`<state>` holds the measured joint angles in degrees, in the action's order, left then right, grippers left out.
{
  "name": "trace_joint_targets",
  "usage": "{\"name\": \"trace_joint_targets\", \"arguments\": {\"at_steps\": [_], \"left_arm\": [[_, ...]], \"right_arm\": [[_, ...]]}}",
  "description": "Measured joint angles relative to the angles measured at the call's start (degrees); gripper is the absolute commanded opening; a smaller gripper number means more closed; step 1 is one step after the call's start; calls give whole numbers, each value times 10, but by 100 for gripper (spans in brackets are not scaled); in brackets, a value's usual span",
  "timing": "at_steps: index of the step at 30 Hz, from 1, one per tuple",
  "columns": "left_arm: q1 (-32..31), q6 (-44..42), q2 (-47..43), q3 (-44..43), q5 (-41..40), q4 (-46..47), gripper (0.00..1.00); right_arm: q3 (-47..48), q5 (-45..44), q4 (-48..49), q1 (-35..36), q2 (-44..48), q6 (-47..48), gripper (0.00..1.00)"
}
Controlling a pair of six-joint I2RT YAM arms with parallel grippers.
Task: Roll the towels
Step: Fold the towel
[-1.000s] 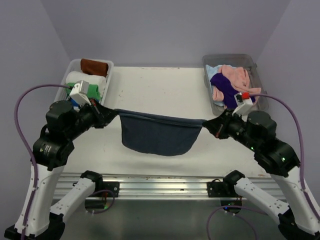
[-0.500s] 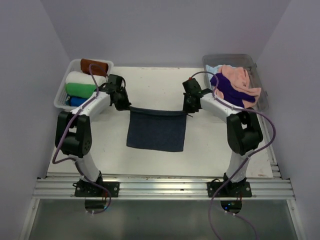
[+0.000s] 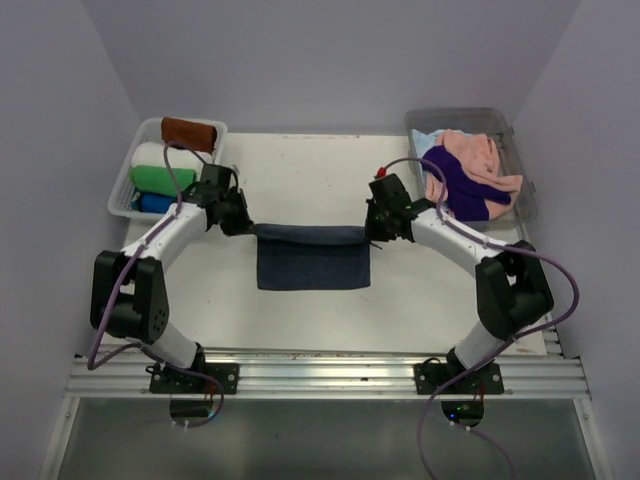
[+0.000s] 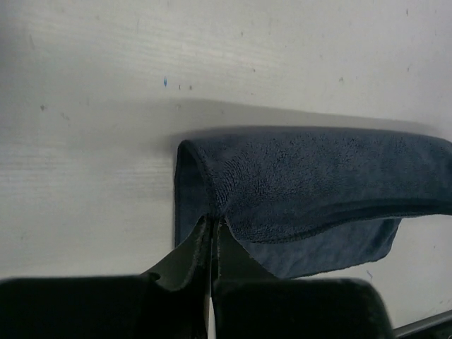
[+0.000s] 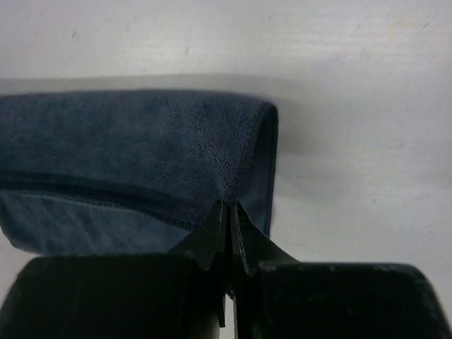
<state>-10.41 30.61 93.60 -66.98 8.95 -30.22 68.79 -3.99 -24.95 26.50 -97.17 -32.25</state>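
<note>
Top external: dark grey-blue towel [image 3: 312, 268] lies centred on the table [image 3: 300, 170], left gripper [image 3: 244, 227] clamped on its far-left corner, right gripper [image 3: 373, 234] clamped on its far-right corner.

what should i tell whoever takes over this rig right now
Left tool: shut on the dark grey-blue towel, far left corner.
Right tool: shut on its far right corner.
The towel lies mid-table, its far edge folded over; the roll looks barely begun.
Done: rolled towels sit in the left bin.
Left: finish this roll, then the pink towel, purple towel and pale blue towel, loose in the right bin.
</note>
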Motion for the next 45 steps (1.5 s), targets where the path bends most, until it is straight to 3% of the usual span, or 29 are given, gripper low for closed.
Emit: {"name": "trace_joint_targets", "arguments": {"at_steps": [6,14,25,34,41,42,45], "left_arm": [[0,0,-110,128,21,-5,0],[-16,2,-165,210,37,-8,0],[-20,4,-209,231,48,-5,0],[-21,45,-218,327,59,47,0],[-21,65,-218,339,60,76,0],[-21,67,-218,339,60,78,0],[-21,71,-218,339,55,79,14]], "right_arm": [[-110,-1,4,74,90,-23,0],[-164,-12,4,69,113,-25,0],[-168,-30,3,69,121,-22,0],[-184,-36,27,69,117,-23,0],[-199,-38,42,69,101,-23,0],[-201,-37,43,69,101,-23,7],[-203,-28,48,69,101,-22,23]]}}
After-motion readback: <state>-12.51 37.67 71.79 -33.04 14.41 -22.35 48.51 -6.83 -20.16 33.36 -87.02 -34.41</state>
